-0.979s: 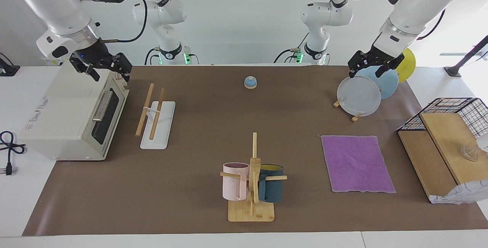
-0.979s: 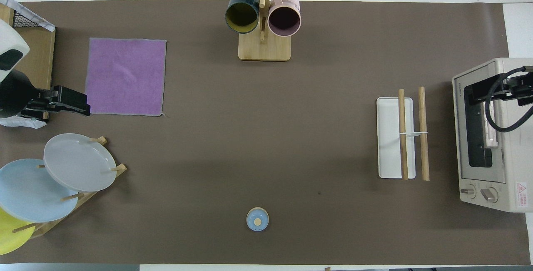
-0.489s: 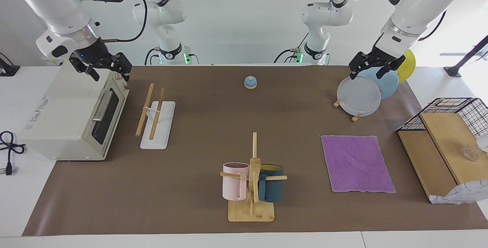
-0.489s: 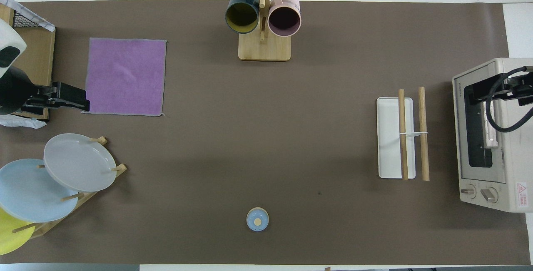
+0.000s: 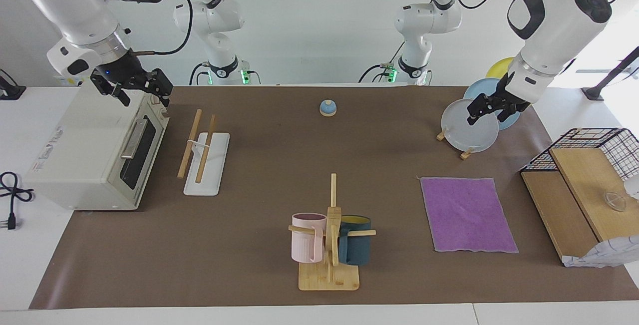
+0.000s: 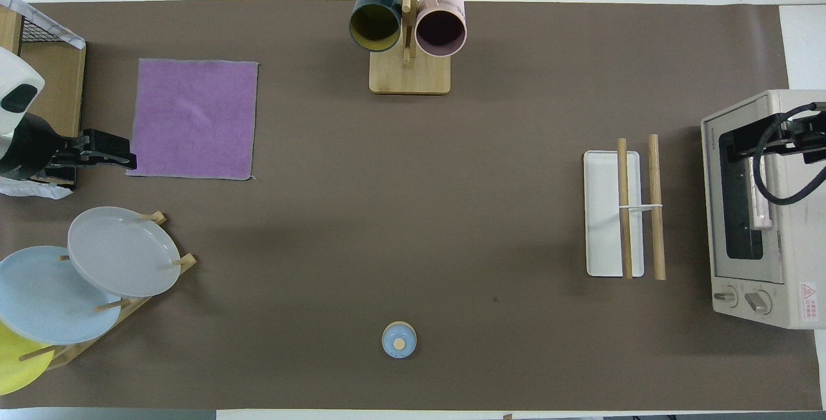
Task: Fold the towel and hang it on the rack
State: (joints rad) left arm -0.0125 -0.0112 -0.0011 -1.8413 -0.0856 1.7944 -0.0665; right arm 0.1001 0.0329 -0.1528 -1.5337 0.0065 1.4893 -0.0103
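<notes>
The towel [image 5: 467, 214] lies flat, purple face up, on the brown mat toward the left arm's end; it also shows in the overhead view [image 6: 193, 118]. The rack [image 5: 204, 151], two wooden rods on a white base, stands beside the toaster oven toward the right arm's end, and shows in the overhead view [image 6: 629, 213]. My left gripper [image 5: 486, 117] is open and empty, up in the air; from overhead [image 6: 126, 160] it is over the mat just off the towel's corner nearest the plates. My right gripper [image 5: 145, 99] is open and empty, waiting over the toaster oven [image 6: 735, 146].
A toaster oven [image 5: 95, 155] stands at the right arm's end. A bamboo mug tree [image 5: 329, 245] with pink and teal mugs stands mid-table, farthest from the robots. A plate stand [image 5: 469, 128] is near the left arm's base. A wire basket with wooden boards [image 5: 579, 185] is beside the towel. A small blue bell [image 5: 327, 108] sits near the robots.
My left gripper has come down and moved away from the plates toward the towel's corner. The right arm, towel and rack have not moved.
</notes>
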